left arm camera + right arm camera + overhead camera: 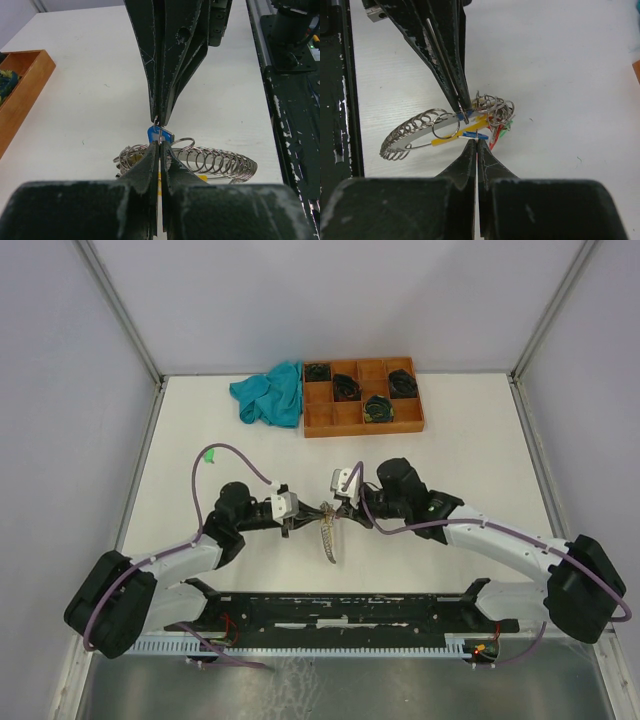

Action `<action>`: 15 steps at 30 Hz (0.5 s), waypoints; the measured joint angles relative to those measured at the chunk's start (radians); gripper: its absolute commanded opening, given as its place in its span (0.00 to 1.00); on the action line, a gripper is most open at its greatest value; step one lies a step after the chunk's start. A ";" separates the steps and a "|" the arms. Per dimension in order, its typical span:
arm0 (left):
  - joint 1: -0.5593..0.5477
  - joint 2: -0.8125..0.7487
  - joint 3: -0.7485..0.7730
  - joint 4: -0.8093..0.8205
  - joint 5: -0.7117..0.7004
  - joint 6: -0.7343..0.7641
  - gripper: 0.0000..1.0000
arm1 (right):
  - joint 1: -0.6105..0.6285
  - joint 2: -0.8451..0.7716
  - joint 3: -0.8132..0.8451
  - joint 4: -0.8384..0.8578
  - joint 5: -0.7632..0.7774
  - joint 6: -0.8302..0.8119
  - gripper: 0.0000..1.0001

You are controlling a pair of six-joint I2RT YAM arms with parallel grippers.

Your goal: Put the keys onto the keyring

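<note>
Two black robot arms meet over the middle of a white desk, their tips almost touching above a tangle of metal.

The thin silvery metal keyring with a yellow segment is held up above the desk at their fingertips, strung with many small wire rings. In the overhead view its long axis runs from the meeting point back towards the arm bases, slightly slanted. The small silver keys with coloured plastic tags bunch at the far end under the fingers, and the band of rings trails towards you.

Your right end effector is pressed together and appears to pinch the blue-tagged key at the yellow segment. Your left end effector is also pressed together, its tips at the silver band just beside that blue tag. You cannot tell whether it grips the band or one of the small rings.

The step in hand looks like threading the blue key onto the loop. The next move likely calls for one arm to hold the ring steady while the other slides the key along the wire, without pulling the bundle askew.
</note>
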 measured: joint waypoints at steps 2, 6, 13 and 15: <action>0.000 0.005 0.006 -0.014 0.022 0.017 0.03 | 0.017 -0.010 -0.003 0.000 0.003 -0.014 0.01; 0.000 0.007 0.012 -0.034 0.052 0.045 0.03 | 0.042 -0.030 -0.005 -0.001 0.009 -0.034 0.01; 0.000 0.008 0.012 -0.056 0.072 0.069 0.03 | 0.058 -0.036 -0.005 -0.010 0.027 -0.055 0.01; 0.000 0.008 0.012 -0.056 0.072 0.073 0.03 | 0.059 -0.037 -0.005 -0.015 0.035 -0.060 0.01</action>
